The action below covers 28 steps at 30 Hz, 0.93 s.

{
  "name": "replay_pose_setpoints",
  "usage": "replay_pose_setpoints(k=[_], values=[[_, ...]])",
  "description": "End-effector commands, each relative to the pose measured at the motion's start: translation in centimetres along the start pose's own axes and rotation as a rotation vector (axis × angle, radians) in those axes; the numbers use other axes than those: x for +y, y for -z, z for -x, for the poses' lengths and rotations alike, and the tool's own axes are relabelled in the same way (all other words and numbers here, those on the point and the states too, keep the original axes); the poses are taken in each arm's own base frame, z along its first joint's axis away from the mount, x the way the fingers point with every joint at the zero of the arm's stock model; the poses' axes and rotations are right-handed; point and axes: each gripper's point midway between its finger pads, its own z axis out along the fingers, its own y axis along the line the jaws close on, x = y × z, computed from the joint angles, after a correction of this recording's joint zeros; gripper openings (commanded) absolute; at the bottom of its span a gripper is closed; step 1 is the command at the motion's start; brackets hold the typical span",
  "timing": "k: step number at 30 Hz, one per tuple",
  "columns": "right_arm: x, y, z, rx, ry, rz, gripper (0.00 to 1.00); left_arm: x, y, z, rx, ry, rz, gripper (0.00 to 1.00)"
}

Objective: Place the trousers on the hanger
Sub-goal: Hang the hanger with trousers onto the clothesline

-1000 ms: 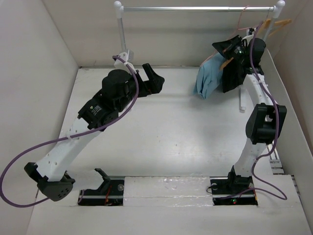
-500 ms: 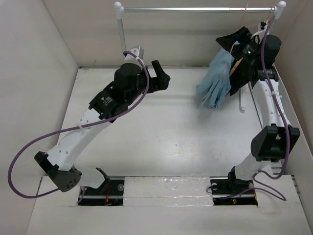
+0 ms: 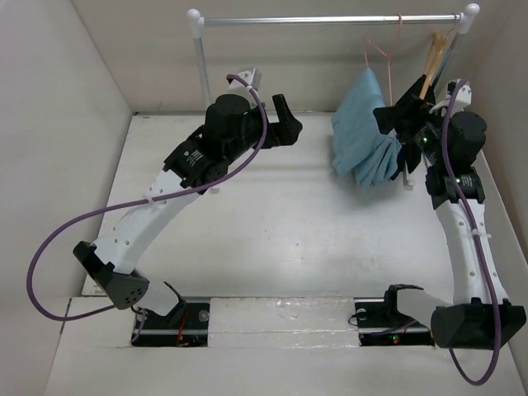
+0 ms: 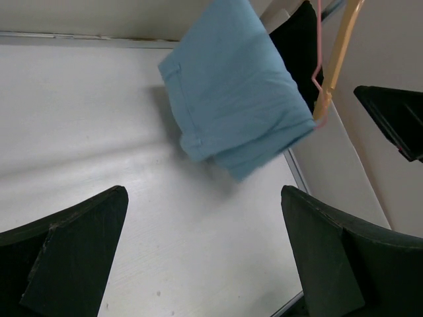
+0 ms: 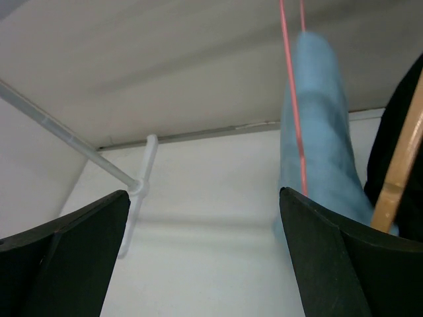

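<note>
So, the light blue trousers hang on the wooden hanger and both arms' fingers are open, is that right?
Not quite: the trousers hang on the thin pink hanger, not the wooden hanger beside it, as the left wrist view shows. The left fingers and right fingers are indeed open.

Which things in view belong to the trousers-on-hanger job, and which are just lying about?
Part of the job:
- long light blue cloth trousers
- thin pink wire hanger they hang from

Just there:
- small black garment
- light wooden hanger beside it
- white metal clothes rail
</note>
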Motion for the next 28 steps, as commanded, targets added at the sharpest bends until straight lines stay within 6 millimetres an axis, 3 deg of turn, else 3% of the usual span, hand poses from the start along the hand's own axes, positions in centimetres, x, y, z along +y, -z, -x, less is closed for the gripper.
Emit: replay_pose_setpoints(k=[1, 5, 9, 11, 12, 14, 15, 17, 18, 19, 22, 23, 24, 28], values=[[-2.1, 0.0, -0.4, 0.022, 0.103, -0.068, 1.00, -1.6, 0.3, 1.7, -0.032, -0.015, -0.061, 0.99], [-0.9, 1.8, 1.6, -0.013, 0.191, -0.064, 1.00, -1.6, 0.3, 1.7, -0.034, -0.015, -0.058, 0.99], [0.0, 4.5, 1.2, 0.008, 0.245, -0.049, 1.00, -0.6, 0.4, 1.6, -0.041, -0.027, -0.015, 0.99], [0.7, 5.7, -1.0, 0.064, 0.251, -0.016, 1.00, 0.6, 0.9, 1.5, -0.052, -0.029, 0.036, 0.99], [1.9, 7.3, -1.2, 0.051, 0.262, 0.011, 1.00, 1.6, 0.9, 0.5, -0.034, -0.032, 0.067, 0.99], [3.3, 8.5, -4.4, 0.124, 0.256, 0.078, 1.00, 3.1, 1.8, 0.4, -0.054, -0.025, 0.112, 0.99], [2.7, 9.1, -7.0, 0.182, 0.241, 0.084, 1.00, 4.1, 1.8, -1.0, -0.028, -0.026, 0.136, 0.99], [2.8, 11.5, -10.2, 0.256, 0.246, 0.113, 1.00, 5.4, 2.7, -1.8, -0.018, -0.009, 0.165, 0.99], [0.6, 13.1, -14.6, 0.362, 0.235, 0.067, 1.00, 7.1, 2.8, -4.2, 0.023, -0.002, 0.206, 0.99], [0.6, 14.0, -14.8, 0.370, 0.235, 0.064, 1.00, 6.9, 3.3, -3.8, 0.009, 0.002, 0.199, 0.99], [-2.1, 16.7, -19.5, 0.492, 0.227, -0.010, 1.00, 8.6, 3.7, -7.4, 0.075, 0.026, 0.217, 0.99], [-2.5, 17.3, -19.7, 0.480, 0.234, -0.031, 1.00, 8.9, 3.6, -8.1, 0.086, 0.036, 0.214, 0.99], [-2.9, 17.6, -19.8, 0.481, 0.235, -0.046, 1.00, 9.7, 3.5, -10.1, 0.128, 0.047, 0.224, 0.99], [-2.5, 16.2, -17.9, 0.433, 0.254, -0.051, 1.00, 8.3, 3.5, -10.7, 0.121, 0.083, 0.123, 0.99]])
